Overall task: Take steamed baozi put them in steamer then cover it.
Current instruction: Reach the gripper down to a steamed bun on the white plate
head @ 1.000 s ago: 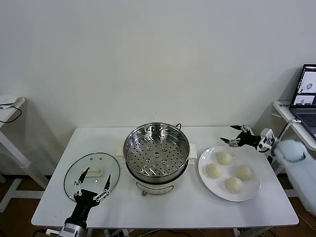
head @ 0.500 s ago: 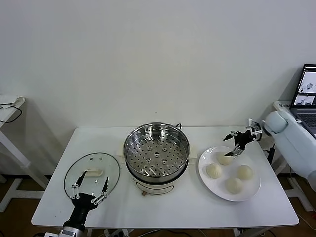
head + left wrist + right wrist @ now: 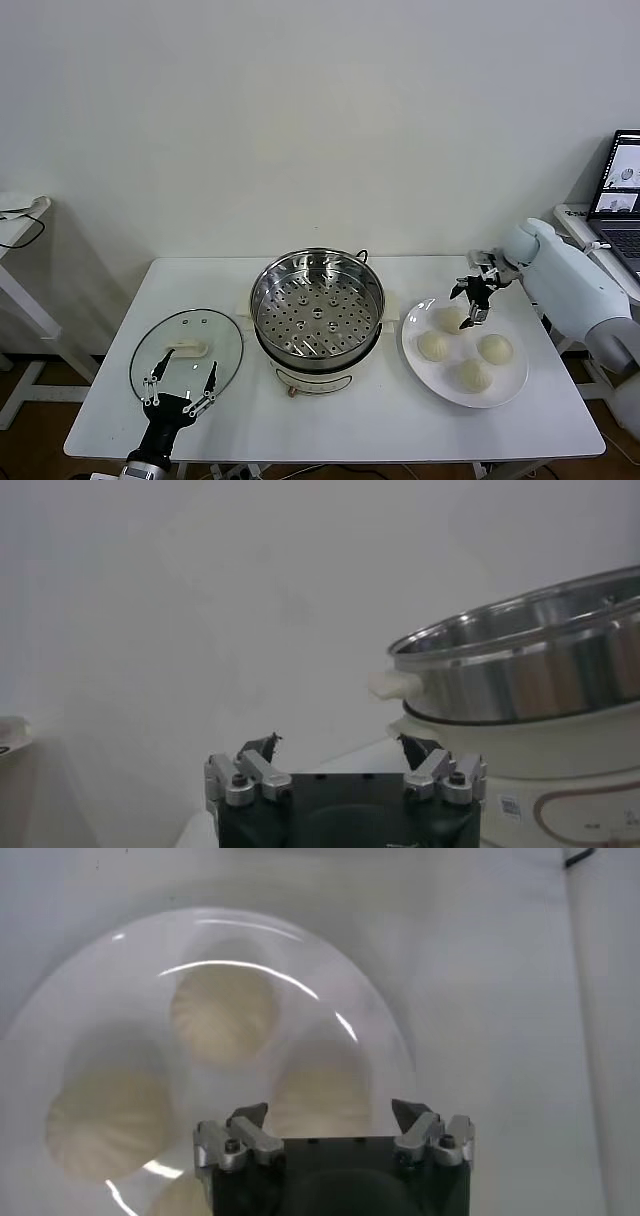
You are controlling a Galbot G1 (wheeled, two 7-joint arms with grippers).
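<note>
Since a second ago the right tool (image 3: pixel 473 298) has swung down over the steamed baozi (image 3: pixel 465 347) on the plate (image 3: pixel 420 365), fingers spread. Left tool (image 3: pixel 180 385), spread, hovers near the cover (image 3: pixel 186 352), its oblong handle (image 3: pixel 187 350) lying crosswise. Empty steamer (image 3: pixel 317 310) stands upright mid-surface (image 3: pixel 380 420).

Left wrist view: spread tool (image 3: pixel 342 752) beside steamer (image 3: pixel 530 680).

Right wrist view: spread tool (image 3: pixel 330 1118) above baozi (image 3: pixel 225 1013).

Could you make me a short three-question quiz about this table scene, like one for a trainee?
1. True or false: the steamer already holds a baozi.
2. How many baozi lie on the white plate?
3. Which is nearest the back baozi? A) right gripper B) left gripper C) glass lid

Key
1. False; its perforated tray is bare.
2. Four.
3. A; it hangs over that bun with jaws open. The left gripper waits, open, at the table's front edge by the lid.
</note>
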